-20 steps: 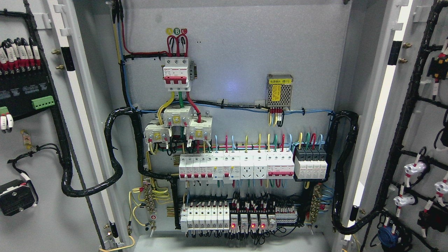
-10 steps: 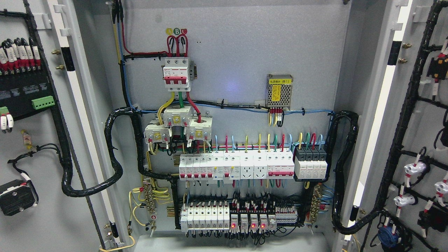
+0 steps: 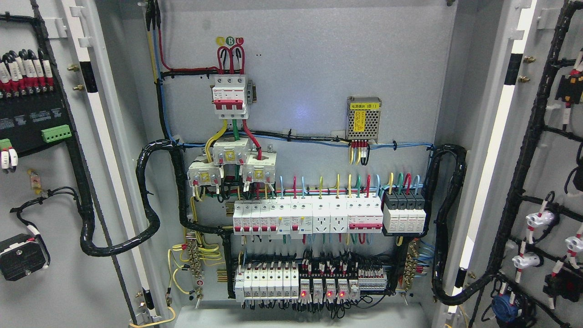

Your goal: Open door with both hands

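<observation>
- The electrical cabinet (image 3: 309, 68) fills the head view, its grey back panel facing the camera and both doors swung wide open.
- The left door (image 3: 54, 273) stands open at the picture's left, its inner face showing a black terminal block and a black wiring harness.
- The right door (image 3: 553, 164) stands open at the picture's right, its inner face carrying black cable runs and white and blue fittings.
- Black corrugated conduit (image 3: 148, 191) loops from the left door into the cabinet; a second loop runs down the cabinet's right wall.
- A row of white circuit breakers (image 3: 307, 216) sits across the middle of the panel, with coloured wires rising from its top.
- A lower row of breakers and relays (image 3: 309, 282) shows three small red lights.
- A three-pole main breaker (image 3: 230, 96) is mounted at upper left, under red wires.
- A perforated metal power supply (image 3: 363, 117) with a yellow label sits at the upper right.
- Neither robot hand appears anywhere, so the state of their fingers cannot be told.
</observation>
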Robot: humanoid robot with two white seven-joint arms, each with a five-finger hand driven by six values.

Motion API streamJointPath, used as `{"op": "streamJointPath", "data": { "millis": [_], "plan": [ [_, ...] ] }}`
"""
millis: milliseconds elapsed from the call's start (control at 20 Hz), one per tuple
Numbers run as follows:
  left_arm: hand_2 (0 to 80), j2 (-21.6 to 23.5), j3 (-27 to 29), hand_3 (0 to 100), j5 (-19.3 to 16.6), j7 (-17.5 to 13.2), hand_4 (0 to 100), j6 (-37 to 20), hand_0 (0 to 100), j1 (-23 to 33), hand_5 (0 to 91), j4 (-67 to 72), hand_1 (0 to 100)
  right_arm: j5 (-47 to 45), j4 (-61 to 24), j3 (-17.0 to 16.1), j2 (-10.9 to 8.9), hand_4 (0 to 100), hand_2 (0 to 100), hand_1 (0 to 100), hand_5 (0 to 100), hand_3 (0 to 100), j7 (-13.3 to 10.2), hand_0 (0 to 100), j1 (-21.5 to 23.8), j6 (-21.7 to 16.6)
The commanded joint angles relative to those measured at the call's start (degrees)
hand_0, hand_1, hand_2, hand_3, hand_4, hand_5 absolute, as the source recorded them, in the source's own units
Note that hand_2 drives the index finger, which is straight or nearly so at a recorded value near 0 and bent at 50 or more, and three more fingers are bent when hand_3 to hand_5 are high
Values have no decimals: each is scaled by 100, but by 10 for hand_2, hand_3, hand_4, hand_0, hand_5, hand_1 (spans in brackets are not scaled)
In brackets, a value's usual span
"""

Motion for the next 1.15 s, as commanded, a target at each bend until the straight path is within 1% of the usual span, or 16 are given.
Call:
{"op": "streamJointPath", "data": {
  "millis": [0,150,250,300,651,751,952,1102],
  "plan": [
    [0,-173,-42,0,-333,7,0,72,0,-138,0,849,0,230,1128,-50,200,0,0,0,0,0,-18,191,-33,185],
    [0,-182,-51,0,-394,7,0,212,0,-217,0,884,0,573,1260,-67,252,0,0,0,0,0,-44,191,-33,185],
    [0,-191,-51,0,-596,7,0,309,0,-270,0,884,0,600,1339,-50,331,0,0,0,0,0,-44,191,-33,185],
    [0,-199,-51,0,-640,16,0,309,0,-305,0,884,0,600,1348,-50,358,0,0,0,0,0,-44,191,-33,185],
    [0,-305,-60,0,-667,60,0,564,0,-367,0,884,0,557,1348,-102,349,0,0,0,0,0,-53,191,-33,220],
    [0,-314,-51,0,-711,43,0,564,0,-367,0,884,0,530,1348,-111,358,0,0,0,0,0,-62,191,-24,316],
    [0,-375,-42,0,-746,7,0,547,0,-358,0,858,0,513,1348,-120,367,0,0,0,0,0,-53,191,-24,325],
    [0,-393,-42,0,-720,7,0,529,0,-358,0,823,0,521,1357,-199,358,0,0,0,0,0,-53,191,-24,334]
  ]
}}
